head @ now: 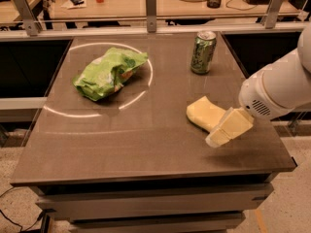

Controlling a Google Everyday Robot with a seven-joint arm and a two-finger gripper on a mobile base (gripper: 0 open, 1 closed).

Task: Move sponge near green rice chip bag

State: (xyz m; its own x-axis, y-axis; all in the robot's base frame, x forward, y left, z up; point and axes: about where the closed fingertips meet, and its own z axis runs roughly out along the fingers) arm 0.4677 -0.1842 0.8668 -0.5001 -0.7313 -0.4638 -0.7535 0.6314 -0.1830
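Observation:
The pale yellow sponge (202, 112) lies flat on the table's right half. The light green rice chip bag (109, 72) lies at the back left, inside a bright ring of light. My gripper (227, 129), with pale yellow blocky fingers, hangs from the white arm (274, 88) at the right. It sits just above the sponge's near right end and covers that end. It holds nothing that I can see.
A slim green drink can (202, 52) stands upright at the back right, behind the sponge. The brown table (126, 144) ends close to the right of the gripper. A desk with clutter runs behind the table.

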